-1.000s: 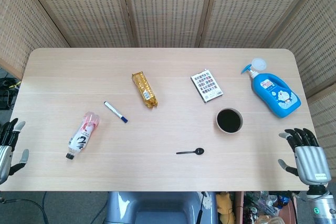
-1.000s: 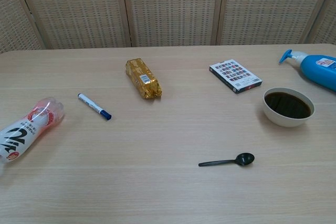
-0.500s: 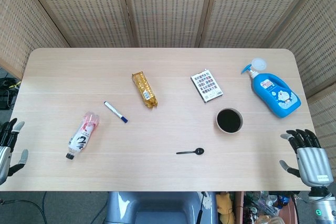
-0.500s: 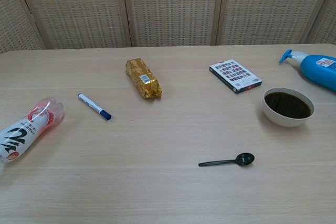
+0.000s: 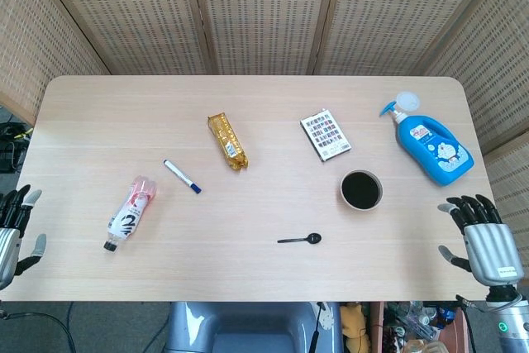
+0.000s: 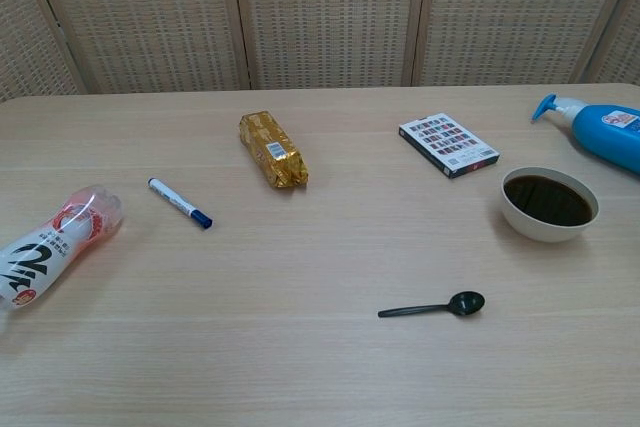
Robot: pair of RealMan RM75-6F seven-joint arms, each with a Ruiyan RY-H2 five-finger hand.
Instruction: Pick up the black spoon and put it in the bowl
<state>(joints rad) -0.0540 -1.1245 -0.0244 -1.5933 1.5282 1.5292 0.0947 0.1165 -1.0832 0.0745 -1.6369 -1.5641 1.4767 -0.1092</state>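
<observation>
The black spoon (image 5: 301, 239) (image 6: 433, 306) lies flat near the table's front edge, handle pointing left. A white bowl (image 5: 361, 190) (image 6: 549, 204) with a dark inside stands up and to the right of it. My right hand (image 5: 485, 240) hovers open at the table's front right corner, well right of the bowl and spoon, holding nothing. Off the table's front left corner my left hand (image 5: 11, 233) hangs open and empty. The chest view shows neither hand.
A blue lotion bottle (image 5: 432, 144) lies behind the bowl at the right. A card box (image 5: 326, 135), a gold snack pack (image 5: 227, 141), a marker pen (image 5: 182, 177) and a lying plastic bottle (image 5: 131, 212) spread across the table (image 5: 248, 270) to the left.
My right hand has shifted slightly at the front right corner. The spoon, bowl and left hand have not moved.
</observation>
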